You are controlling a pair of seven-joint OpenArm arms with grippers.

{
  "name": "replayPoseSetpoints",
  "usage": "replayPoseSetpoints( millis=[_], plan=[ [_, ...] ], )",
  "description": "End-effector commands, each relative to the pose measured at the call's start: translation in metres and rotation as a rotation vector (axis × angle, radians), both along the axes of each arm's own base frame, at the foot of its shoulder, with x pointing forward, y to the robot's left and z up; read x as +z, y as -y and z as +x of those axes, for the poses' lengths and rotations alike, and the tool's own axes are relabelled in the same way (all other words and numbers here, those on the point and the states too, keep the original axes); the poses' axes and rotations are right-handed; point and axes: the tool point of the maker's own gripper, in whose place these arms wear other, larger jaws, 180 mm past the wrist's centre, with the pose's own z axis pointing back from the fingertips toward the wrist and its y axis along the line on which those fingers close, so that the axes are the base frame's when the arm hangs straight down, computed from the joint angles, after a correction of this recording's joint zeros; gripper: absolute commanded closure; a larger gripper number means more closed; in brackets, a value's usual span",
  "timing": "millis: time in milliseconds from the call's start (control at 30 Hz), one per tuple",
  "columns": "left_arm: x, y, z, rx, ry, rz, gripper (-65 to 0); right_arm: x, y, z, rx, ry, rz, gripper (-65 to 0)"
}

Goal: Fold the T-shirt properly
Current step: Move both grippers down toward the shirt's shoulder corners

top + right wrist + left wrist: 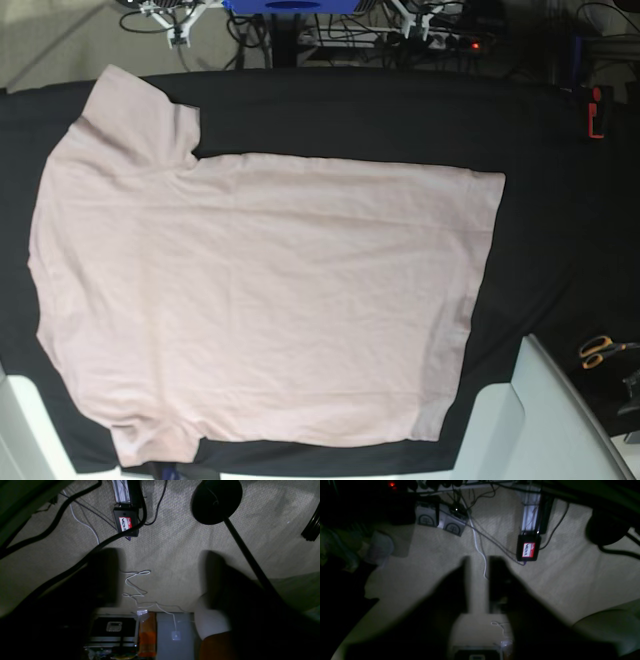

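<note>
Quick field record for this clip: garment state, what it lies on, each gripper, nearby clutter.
garment: T-shirt, pale pink, spread flat, unfolded
surface: black table cloth
sleeves: both toward the base view's left
left gripper: shut, empty, over the carpet
right gripper: open, empty, over the carpet
arms: both partly visible at the base view's top edge
clutter: scissors with orange handles at the base view's right edge

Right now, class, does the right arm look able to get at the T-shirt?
Probably yes, but not at once. The T-shirt lies flat and uncovered on the black cloth, so nothing blocks it. The right gripper faces carpet and cables, its arm only partly in the base view, so it must swing in first.
</note>
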Motion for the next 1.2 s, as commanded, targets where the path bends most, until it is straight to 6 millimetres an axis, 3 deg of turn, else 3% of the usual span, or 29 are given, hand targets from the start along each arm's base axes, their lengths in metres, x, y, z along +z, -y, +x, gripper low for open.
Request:
replayPoseSetpoints(
  millis=[0, 33, 67, 100, 167, 233, 333, 500, 567, 600, 700, 867, 1033, 1167],
  plan=[
    [0.001, -0.003, -0.006, -0.005, -0.010, 0.008, 0.0, 0.000, 0.001, -0.003, -0.005, -0.007, -0.003, -18.3],
    [0.001, -0.003, -0.006, -0.005, -0.010, 0.008, 0.0, 0.000, 0.001, -0.003, -0.008, -0.007, -0.003, -5.6],
    [0.001, -0.003, -0.006, -0.005, -0.010, 0.008, 0.0, 0.000, 0.001, -0.003, -0.008, -0.007, -0.003, 0.0],
    [0.000, -0.002, -0.006, -0.004, -0.010, 0.007, 0.0, 0.000, 0.000, -0.003, -0.010, -0.007, -0.003, -0.8],
    [0.001, -0.002, -0.006, 0.006, -0.011, 0.007, 0.0, 0.000, 0.000, -0.002, -0.011, -0.004, -0.003, -14.3],
    [0.001, -0.002, -0.008, 0.006, -0.012, 0.007, 0.0, 0.000, 0.000, -0.002, -0.011, -0.002, -0.003, -22.7],
    [0.001, -0.004, -0.015, 0.015, -0.021, 0.010, 0.0, 0.000, 0.000, -0.003, -0.011, -0.004, -0.003, -28.7],
    [0.003, -0.005, -0.013, 0.006, -0.004, 0.010, 0.0, 0.000, -0.001, -0.003, -0.010, -0.004, 0.000, -26.0],
    [0.003, -0.005, -0.014, 0.011, -0.005, 0.011, 0.0, 0.000, -0.002, -0.004, -0.011, -0.005, 0.002, -12.9],
    [0.003, -0.005, -0.012, 0.010, -0.001, 0.011, 0.0, 0.001, -0.002, -0.010, -0.011, -0.016, 0.001, -1.1],
    [0.003, -0.006, -0.013, 0.010, -0.001, 0.013, 0.0, 0.001, -0.002, -0.018, -0.011, -0.027, 0.001, -2.1],
    [0.009, -0.024, -0.007, -0.003, 0.038, 0.039, 0.0, 0.004, -0.002, -0.039, -0.011, -0.044, 0.002, -0.6],
    [0.035, -0.045, 0.009, -0.056, 0.174, 0.063, 0.0, 0.012, 0.002, -0.047, -0.008, 0.027, -0.009, -0.6],
    [0.065, -0.045, 0.025, -0.084, 0.288, 0.055, 0.0, 0.029, 0.007, -0.046, -0.010, 0.035, -0.022, -0.6]
  ],
)
